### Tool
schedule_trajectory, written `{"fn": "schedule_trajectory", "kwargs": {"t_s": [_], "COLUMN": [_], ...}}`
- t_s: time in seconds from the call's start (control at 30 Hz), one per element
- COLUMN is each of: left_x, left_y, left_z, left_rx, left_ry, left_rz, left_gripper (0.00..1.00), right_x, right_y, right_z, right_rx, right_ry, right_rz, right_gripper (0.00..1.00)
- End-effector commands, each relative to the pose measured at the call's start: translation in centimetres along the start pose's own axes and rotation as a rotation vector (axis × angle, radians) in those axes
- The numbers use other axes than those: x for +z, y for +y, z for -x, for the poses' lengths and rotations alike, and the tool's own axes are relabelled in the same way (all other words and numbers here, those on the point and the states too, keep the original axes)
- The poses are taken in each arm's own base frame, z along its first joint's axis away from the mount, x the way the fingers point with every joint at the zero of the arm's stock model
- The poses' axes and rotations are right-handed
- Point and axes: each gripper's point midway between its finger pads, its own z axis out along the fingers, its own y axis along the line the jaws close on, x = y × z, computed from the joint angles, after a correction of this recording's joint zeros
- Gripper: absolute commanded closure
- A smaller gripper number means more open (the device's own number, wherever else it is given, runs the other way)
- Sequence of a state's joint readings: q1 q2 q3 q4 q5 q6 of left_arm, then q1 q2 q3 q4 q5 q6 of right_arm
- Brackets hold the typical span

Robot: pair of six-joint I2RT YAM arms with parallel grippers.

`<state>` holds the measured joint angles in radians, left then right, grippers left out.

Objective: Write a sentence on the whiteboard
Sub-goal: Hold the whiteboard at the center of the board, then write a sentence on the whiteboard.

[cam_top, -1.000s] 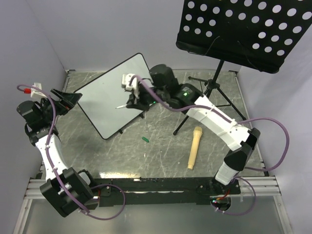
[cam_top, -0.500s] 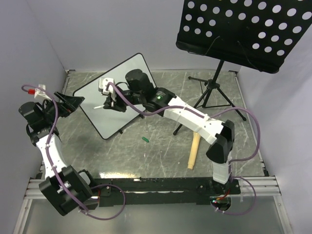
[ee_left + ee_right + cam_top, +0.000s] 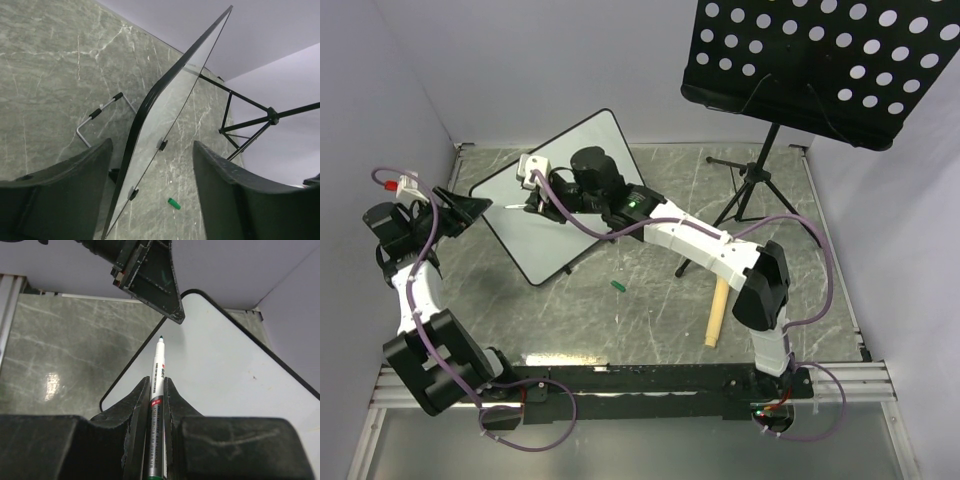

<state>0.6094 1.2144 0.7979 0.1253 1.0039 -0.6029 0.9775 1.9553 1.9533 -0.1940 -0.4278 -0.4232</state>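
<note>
Whiteboard: the whiteboard (image 3: pixel 582 140) stands tilted on the counter (image 3: pixel 650 310) at the far left, propped on a wire leg (image 3: pixel 97 117). I see no sentence on its face.
Left end effector: the left end effector (image 3: pixel 470 208) is spread wide. It straddles the board's near corner edge-on, with a gap showing on both sides.
Right end effector: the right end effector (image 3: pixel 157 382) is clamped on a green marker (image 3: pixel 159 365). Its bare tip points at the board's left edge, and I cannot tell if it touches.
Handling: I judge the board thin, stiff and light. Its face looks slick, and it is likely to rock or slide under pen pressure.
Where to hold: I would pinch the black framed edge by the corner and keep off the writing face.
Marker: a hard, smooth barrel gripped mid-length, so I would press lightly.
Loose: a small green cap (image 3: pixel 617 285) lies on the counter, well apart from the board.
</note>
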Motion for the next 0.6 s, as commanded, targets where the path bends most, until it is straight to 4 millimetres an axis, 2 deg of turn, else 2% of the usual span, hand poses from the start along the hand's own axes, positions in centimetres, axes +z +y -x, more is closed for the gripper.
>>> {"fn": "schedule_trajectory", "kwargs": {"t_s": [0.0, 0.3, 0.43, 0.5, 0.57], "left_x": [0.5, 1.0, 1.2, 1.2, 1.3], "left_y": [-1.8, -1.9, -1.7, -1.7, -1.4], "left_z": [1.7, 1.8, 1.7, 1.6, 1.4], "left_rx": [0.114, 0.125, 0.122, 0.124, 0.120], "left_ry": [-0.013, -0.005, 0.009, 0.012, 0.021], "left_rz": [-0.073, -0.089, -0.096, -0.096, -0.096], "left_gripper": [0.34, 0.53, 0.63, 0.65, 0.72], "right_x": [1.3, 2.8, 3.3, 3.6, 3.8], "right_y": [-1.0, -1.0, -1.4, -1.6, -1.8], "right_z": [-0.5, -2.7, -2.8, -3.2, -3.2], "right_rx": [-0.015, 0.007, 0.003, 0.002, 0.003], "right_ry": [-0.043, -0.030, -0.047, -0.048, -0.048], "right_rz": [-0.051, -0.063, -0.083, -0.089, -0.096], "right_gripper": [1.00, 1.00, 1.00, 1.00, 1.00]}}
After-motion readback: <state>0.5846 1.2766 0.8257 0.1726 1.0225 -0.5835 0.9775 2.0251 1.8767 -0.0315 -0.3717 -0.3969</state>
